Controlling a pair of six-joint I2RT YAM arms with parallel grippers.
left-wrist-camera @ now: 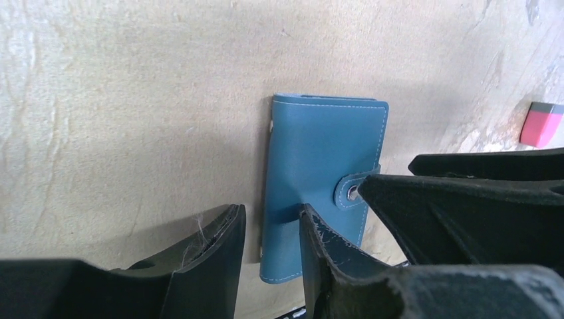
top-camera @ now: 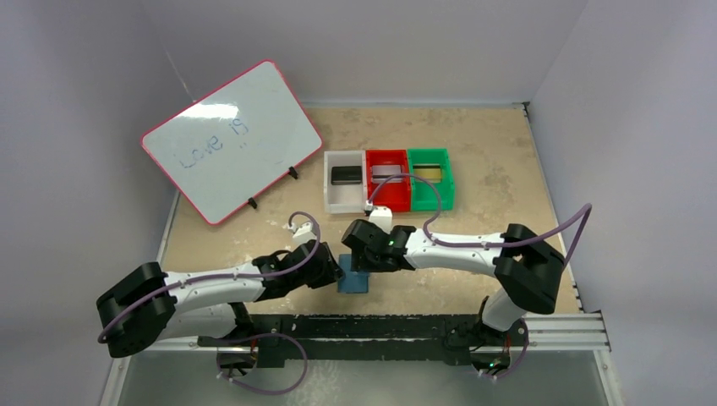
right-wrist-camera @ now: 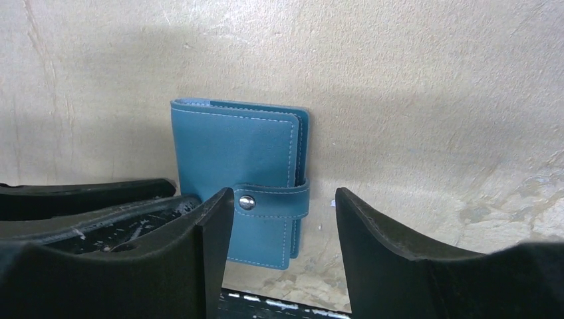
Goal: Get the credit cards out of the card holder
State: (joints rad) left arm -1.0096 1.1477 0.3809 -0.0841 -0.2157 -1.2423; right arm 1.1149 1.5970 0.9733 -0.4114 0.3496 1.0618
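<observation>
The slate-blue card holder (top-camera: 353, 279) lies closed on the table near its front edge, its tab snapped shut. It also shows in the left wrist view (left-wrist-camera: 319, 159) and the right wrist view (right-wrist-camera: 229, 156). My left gripper (left-wrist-camera: 269, 232) is open at the holder's spine edge, and one finger (left-wrist-camera: 326, 259) rests over the cover. My right gripper (right-wrist-camera: 282, 219) is open astride the tab edge, and one finger (right-wrist-camera: 209, 246) is by the snap. A black card (top-camera: 345, 175), a silvery card (top-camera: 387, 172) and a gold card (top-camera: 429, 172) lie in the bins. Any cards inside the holder are hidden.
A white bin (top-camera: 331, 194), a red bin (top-camera: 391, 200) and a green bin (top-camera: 445, 193) stand in a row behind the grippers. A pink-rimmed whiteboard (top-camera: 232, 139) leans at the back left. A small pink block (left-wrist-camera: 542, 124) lies beyond the holder. The table's front rail is just below the holder.
</observation>
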